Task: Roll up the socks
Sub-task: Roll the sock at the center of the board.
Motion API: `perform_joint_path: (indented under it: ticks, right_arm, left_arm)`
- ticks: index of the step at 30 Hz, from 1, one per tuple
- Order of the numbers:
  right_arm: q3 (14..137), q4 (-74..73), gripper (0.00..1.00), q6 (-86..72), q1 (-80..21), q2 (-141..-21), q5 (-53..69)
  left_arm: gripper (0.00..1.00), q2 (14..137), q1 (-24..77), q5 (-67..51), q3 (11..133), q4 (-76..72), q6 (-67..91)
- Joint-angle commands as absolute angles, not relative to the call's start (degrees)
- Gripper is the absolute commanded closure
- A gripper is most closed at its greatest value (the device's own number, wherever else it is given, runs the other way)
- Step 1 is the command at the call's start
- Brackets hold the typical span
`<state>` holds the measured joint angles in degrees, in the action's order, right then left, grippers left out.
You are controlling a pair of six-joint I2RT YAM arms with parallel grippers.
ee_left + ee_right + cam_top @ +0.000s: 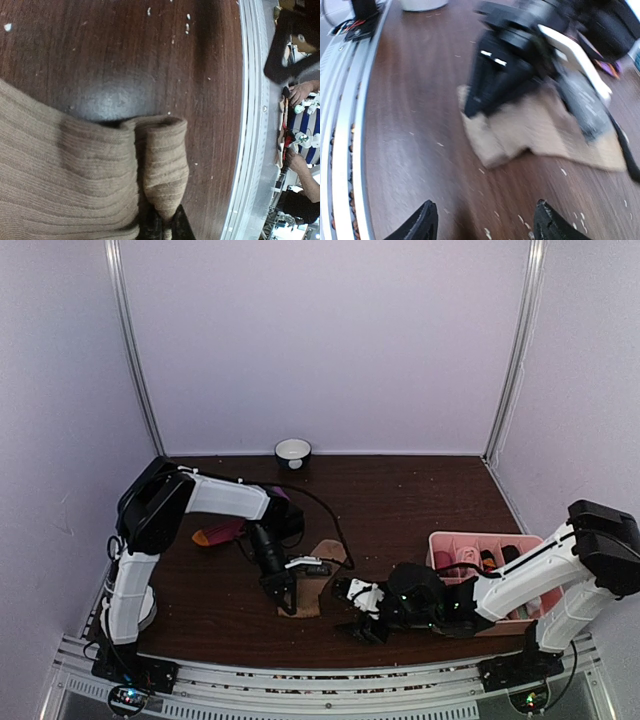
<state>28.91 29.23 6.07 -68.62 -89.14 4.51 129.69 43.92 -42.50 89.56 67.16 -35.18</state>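
Tan sock's folded end, hidden overhead, sits pinched in left jaws

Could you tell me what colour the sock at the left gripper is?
Tan sock, ribbed; clearest in the left wrist view.

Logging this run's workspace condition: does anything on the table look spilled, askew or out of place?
Yes: pale specks are scattered over the dark table around the tan sock, like spilled crumbs or lint. Nothing else stands out.

No readable text, labels or numbers anywhere.
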Motion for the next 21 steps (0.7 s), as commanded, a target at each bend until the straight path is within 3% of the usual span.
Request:
perform_joint_path:
  ticks: [1,5,11,21]
  right_arm:
    - [36.48,28.57,0.38,15.73,-70.64,-94.77,6.94]
    - [42.84,25.13,0.45,21.10,-70.66,-100.22,8.25]
    - [50.02,18.00,0.65,26.44,-70.20,-106.72,9.57]
    - [51.04,20.02,0.69,26.99,-69.16,-110.80,5.84]
  left_arm:
    - [1.00,134.20,43.33,-37.74,90.96,67.99,-34.98]
    - [1.00,135.22,43.24,-37.57,91.73,69.04,-35.33]
    - [1.00,135.84,43.11,-36.83,91.84,69.24,-35.60]
    - [1.00,136.02,42.98,-36.24,92.10,69.69,-35.96]
